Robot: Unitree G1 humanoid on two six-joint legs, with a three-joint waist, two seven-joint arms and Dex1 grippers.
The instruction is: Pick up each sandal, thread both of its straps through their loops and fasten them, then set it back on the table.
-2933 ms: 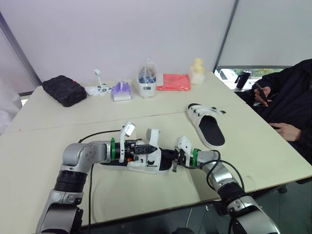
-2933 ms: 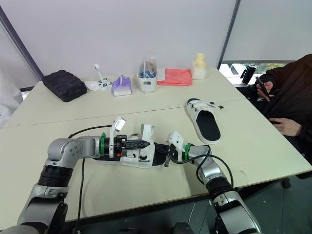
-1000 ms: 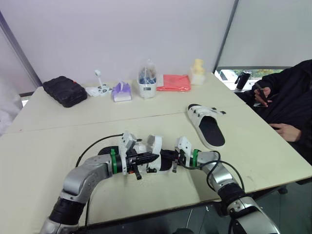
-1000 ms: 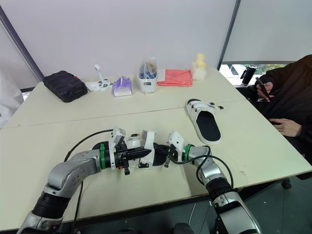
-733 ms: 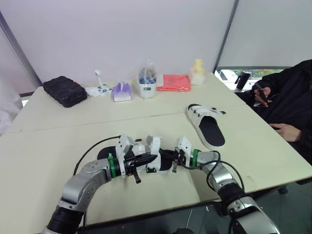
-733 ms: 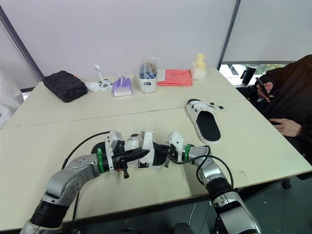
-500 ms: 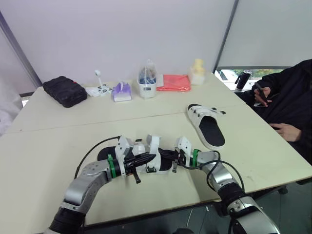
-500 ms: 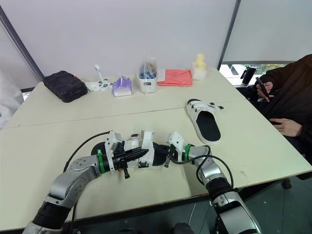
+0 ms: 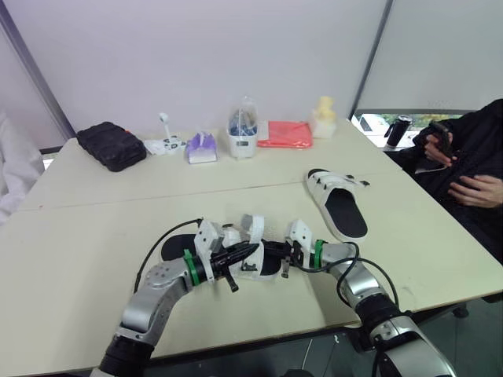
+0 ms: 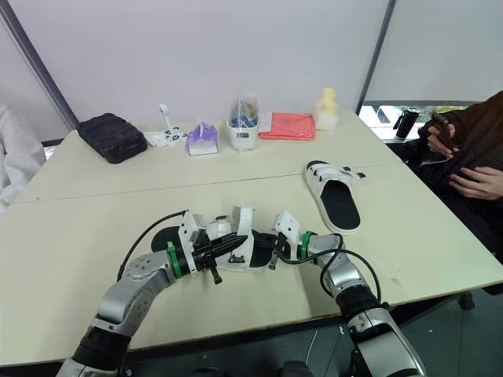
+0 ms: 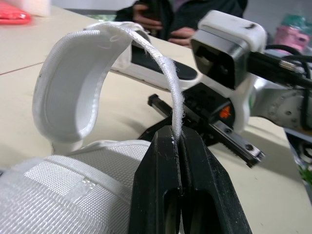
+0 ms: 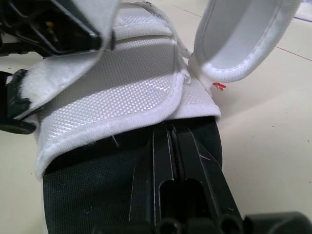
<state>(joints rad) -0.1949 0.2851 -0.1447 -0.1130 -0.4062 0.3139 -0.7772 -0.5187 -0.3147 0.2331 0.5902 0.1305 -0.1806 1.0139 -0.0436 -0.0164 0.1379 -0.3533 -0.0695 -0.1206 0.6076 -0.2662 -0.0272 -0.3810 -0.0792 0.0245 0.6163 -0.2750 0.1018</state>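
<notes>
Head view: the unfastened sandal (image 9: 250,271) lies on the table (image 9: 71,236), near its front edge. Left wrist view: the left gripper (image 11: 178,141) pinches the white strap (image 11: 163,58) by its thin edge, which may slip free if pulled hard. Right wrist view: the right gripper (image 12: 171,139) sits closed against the black footbed (image 12: 87,195).

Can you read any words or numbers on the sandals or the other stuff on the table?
No words or numbers here can be read.
On the near sandal: a tiny red mark at its white edge, too small to read.
On the purple packet at the back of the table: any print is too small to read.
</notes>
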